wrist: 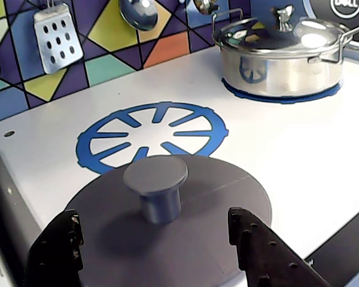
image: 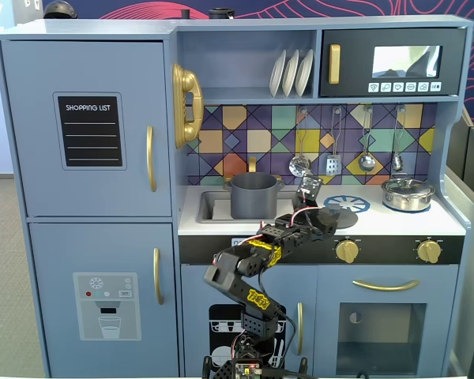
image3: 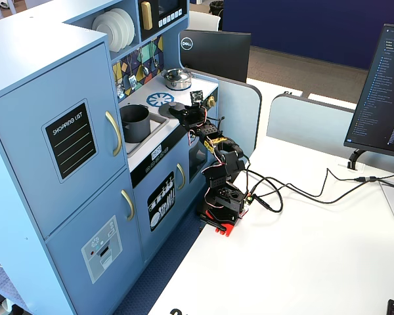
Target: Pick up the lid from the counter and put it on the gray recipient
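The lid is being seen lying flat on the counter in the wrist view, its small central knob standing upright. The gripper is being held spread, with one black finger at roughly 9 o'clock of the knob and the other at 3 o'clock; neither is touching the knob, and both are being shown over the lid's disc. Whether the fingers are resting on the disc cannot be told.

The blue-and-white burner print is being shown at 12 o'clock of the lid, its near edge just covered by the lid's rim. The shiny steel pot, with its own lid on, is being shown at 1 o'clock, well apart. A slotted spatula and a ladle are being seen hanging against the coloured tile wall.

In a fixed view, the gray recipient is being seen standing upright in the sink recess, uncovered, at 10 o'clock of the lid. The arm is being shown reaching up from below the counter edge, the gripper being placed at the lid.

In a fixed view from the side, the gray recipient and the gripper are being shown near each other but apart.
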Robot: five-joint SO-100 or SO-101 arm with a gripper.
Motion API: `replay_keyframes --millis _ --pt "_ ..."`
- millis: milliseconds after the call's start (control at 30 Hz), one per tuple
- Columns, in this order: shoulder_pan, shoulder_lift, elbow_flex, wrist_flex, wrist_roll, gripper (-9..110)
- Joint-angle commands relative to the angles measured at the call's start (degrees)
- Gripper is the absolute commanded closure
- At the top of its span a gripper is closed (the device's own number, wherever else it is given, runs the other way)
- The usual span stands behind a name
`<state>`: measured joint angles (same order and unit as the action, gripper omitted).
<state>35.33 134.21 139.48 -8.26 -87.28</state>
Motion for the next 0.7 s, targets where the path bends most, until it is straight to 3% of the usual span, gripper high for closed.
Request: replay_keyframes --millis 0,533,667 --pt "0.00 -4.66 -7.03 -3.08 -0.97 77" --pt "-1.58 -22.68 -19.07 -7.03 -1.76 78" --pt "-1.58 -24.96 -20.65 -7.29 -1.85 86"
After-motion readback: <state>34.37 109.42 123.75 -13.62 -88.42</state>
